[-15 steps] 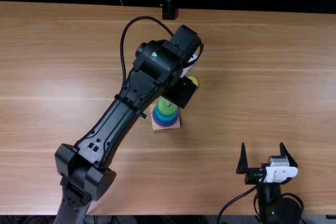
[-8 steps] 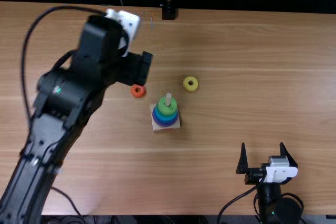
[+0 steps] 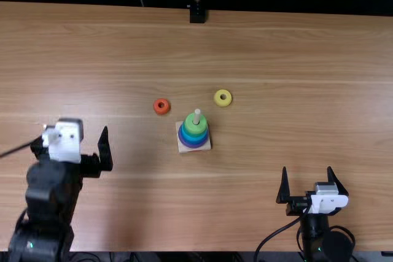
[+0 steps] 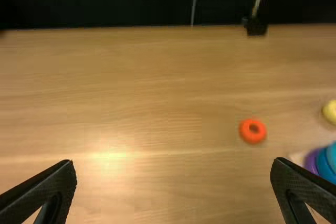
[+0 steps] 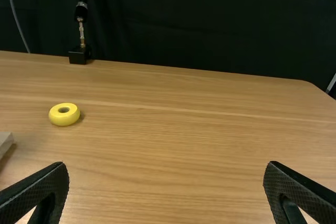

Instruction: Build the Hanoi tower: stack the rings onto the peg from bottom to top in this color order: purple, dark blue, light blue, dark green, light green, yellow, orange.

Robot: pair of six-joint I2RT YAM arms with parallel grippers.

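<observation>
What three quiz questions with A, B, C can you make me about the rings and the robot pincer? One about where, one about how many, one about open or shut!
1. Where is the orange ring?
A) on the peg
B) on the table
C) on the floor

2. How many rings lie loose?
A) none
B) five
C) two

3. How is the right pincer?
A) open
B) shut
C) shut on a ring

Answers:
1 B: it lies on the wood, away from the peg.
2 C: the orange ring and yellow ring are off the peg.
3 A: its fingers stand wide apart.
</observation>
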